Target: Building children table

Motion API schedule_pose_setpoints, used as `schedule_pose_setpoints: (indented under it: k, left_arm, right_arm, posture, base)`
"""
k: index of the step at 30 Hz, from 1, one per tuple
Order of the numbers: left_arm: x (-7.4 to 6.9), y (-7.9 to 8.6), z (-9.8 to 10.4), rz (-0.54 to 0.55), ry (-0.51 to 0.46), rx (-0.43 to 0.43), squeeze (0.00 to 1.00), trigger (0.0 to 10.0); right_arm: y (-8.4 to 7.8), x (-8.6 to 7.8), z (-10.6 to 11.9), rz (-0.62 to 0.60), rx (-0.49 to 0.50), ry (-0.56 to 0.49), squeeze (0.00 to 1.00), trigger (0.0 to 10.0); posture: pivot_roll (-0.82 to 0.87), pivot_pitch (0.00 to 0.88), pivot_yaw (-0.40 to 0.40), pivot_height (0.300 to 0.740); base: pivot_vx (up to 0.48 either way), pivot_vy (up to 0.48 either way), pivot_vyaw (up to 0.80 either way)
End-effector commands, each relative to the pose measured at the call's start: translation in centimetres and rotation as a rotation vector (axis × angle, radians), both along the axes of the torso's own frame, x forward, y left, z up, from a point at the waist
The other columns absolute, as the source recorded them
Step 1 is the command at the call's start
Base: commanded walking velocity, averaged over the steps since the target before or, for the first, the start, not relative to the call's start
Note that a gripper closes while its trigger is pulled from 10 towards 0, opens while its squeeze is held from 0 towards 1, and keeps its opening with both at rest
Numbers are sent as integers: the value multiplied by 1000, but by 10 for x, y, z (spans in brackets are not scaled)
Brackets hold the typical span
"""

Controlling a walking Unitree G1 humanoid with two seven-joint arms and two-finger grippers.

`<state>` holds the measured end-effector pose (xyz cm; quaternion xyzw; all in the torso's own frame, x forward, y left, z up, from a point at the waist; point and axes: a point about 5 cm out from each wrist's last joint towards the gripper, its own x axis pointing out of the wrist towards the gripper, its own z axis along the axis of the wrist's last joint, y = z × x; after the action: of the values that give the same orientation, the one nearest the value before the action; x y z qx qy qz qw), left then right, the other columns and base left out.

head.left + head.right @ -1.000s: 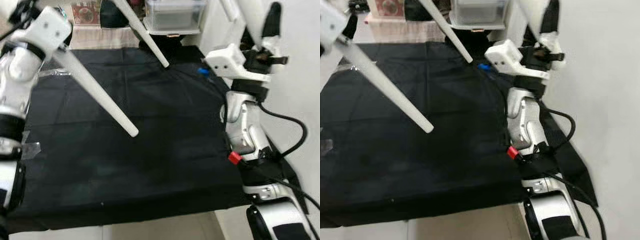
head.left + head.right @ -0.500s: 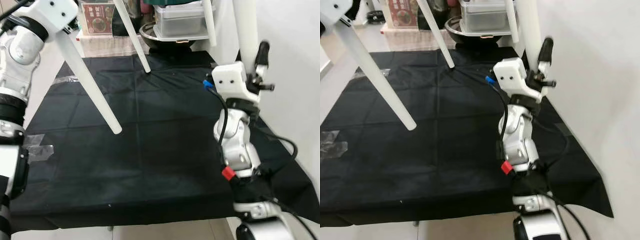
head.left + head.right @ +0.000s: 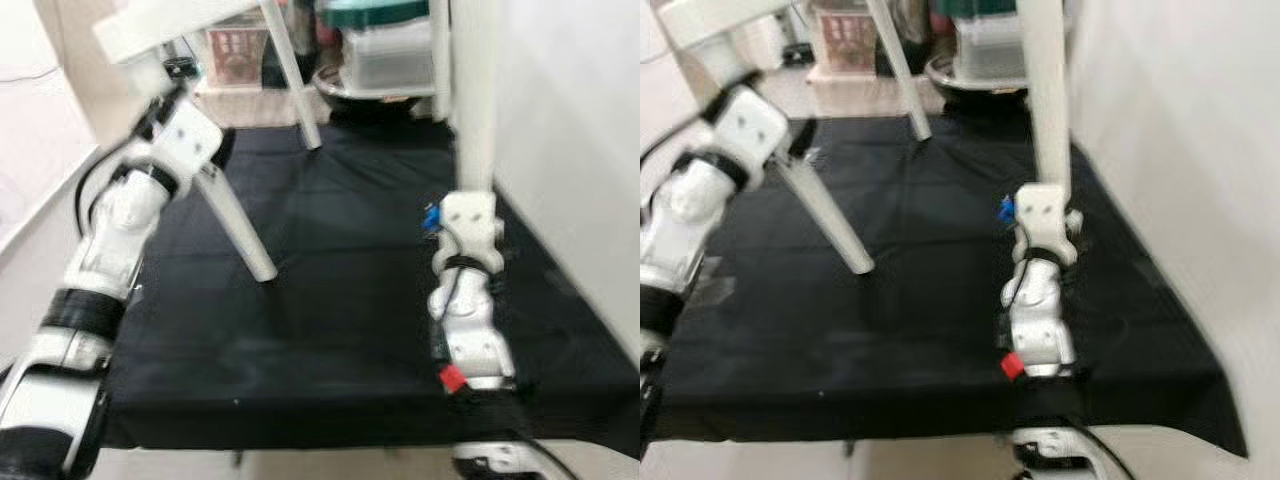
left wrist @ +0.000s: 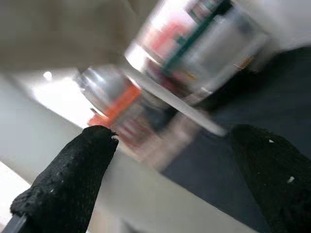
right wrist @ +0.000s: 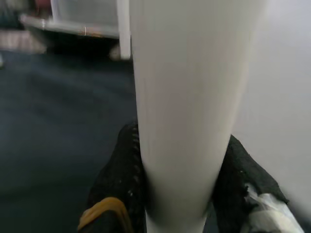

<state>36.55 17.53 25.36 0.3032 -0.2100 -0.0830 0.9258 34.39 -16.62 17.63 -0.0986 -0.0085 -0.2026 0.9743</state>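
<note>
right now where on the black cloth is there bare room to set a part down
The widest bare patch of the black cloth lies between the near table leg and the right arm, running to the near edge. The far end is crowded: another leg, a bowl and boxes. The right gripper clamps a leg by the wall.

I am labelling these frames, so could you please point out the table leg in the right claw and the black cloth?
table leg point(image 5: 187, 97), right wrist view, mid shaft.
black cloth point(image 3: 340, 300), left eye view, bare middle.
</note>
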Motion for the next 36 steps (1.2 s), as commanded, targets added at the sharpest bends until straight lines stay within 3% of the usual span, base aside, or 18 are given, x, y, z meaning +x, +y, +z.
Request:
schedule_pose_setpoints:
  k: [1,2,4,11,12,13,15,16,18,20,22,24,25,29,31,34,36]
  left_arm:
    - [-3,0,-12,6,47,-4,0,10000]
    - [-3,0,-12,6,47,-4,0,10000]
    - [-14,-11,-30,-40,91,-14,0,10000]
    - [-29,-19,-50,-71,139,-52,0,10000]
    - [-35,-20,-59,-71,175,-100,0,10000]
    - [-44,-22,-68,-71,207,-135,0,10000]
    - [-50,-23,-72,-69,226,-154,0,10000]
    - [-56,-24,-77,-70,250,-178,0,10000]
    - [-65,-25,-83,-63,275,-182,0,10000]
    - [-65,-25,-83,-63,275,-182,0,10000]
    - [-78,-27,-94,-55,315,-206,0,10000]
    - [-78,-27,-94,-55,315,-206,0,10000]
    - [-86,-29,-99,-59,330,-204,0,10000]
    - [-102,-33,-111,-59,363,-217,0,10000]
    - [-118,-34,-125,-34,406,-246,0,10000]
    - [-124,-34,-129,-19,426,-257,0,10000]
    - [-139,-33,-137,13,475,-298,0,10000]
  right_arm:
    - [-2,0,-16,8,37,88,0,0]
    - [-2,0,-16,8,37,88,0,0]
    - [-7,1,-19,0,26,103,0,0]
    - [-6,-1,-17,14,-9,95,0,0]
    - [-2,-1,-17,37,-2,93,0,1804]
    - [2,-3,-17,68,9,75,0,10000]
    - [5,-4,-16,89,19,62,0,10000]
    - [7,-5,-16,116,24,55,1000,10000]
    - [8,-6,-15,133,49,42,1000,10000]
    - [8,-6,-15,133,49,42,1000,10000]
    - [10,-8,-17,172,28,42,1000,10000]
    - [10,-8,-17,172,28,42,1000,10000]
    - [12,-11,-17,199,12,40,0,10000]
    - [14,-21,-21,246,-9,46,0,10000]
    - [14,-37,-31,281,29,59,0,10000]
    - [13,-44,-35,290,45,66,0,10000]
    - [16,-63,-47,359,101,73,0,10000]
  posture:
    - [133,22,-33,740]
    - [133,22,-33,740]
    - [134,19,-36,740]
    - [124,8,-33,740]
    - [126,7,-32,740]
    - [127,12,-36,740]
    - [127,12,-36,740]
    - [127,15,-37,740]
    - [126,18,-39,740]
    - [126,18,-39,740]
    - [124,21,-43,740]
    - [124,21,-43,740]
    - [124,21,-45,740]
    - [118,23,-47,740]
    - [115,23,-50,740]
    - [111,20,-51,740]
    - [102,17,-50,740]
  base:
    - [0,0,0]
    - [0,0,0]
    - [0,0,0]
    - [0,0,0]
    - [0,0,0]
    - [0,0,0]
    - [0,0,0]
    - [0,0,0]
    - [0,0,0]
    - [0,0,0]
    - [0,0,0]
    - [0,0,0]
    - [0,0,0]
    - [0,0,0]
    - [0,0,0]
    - [0,0,0]
    - [0,0,0]
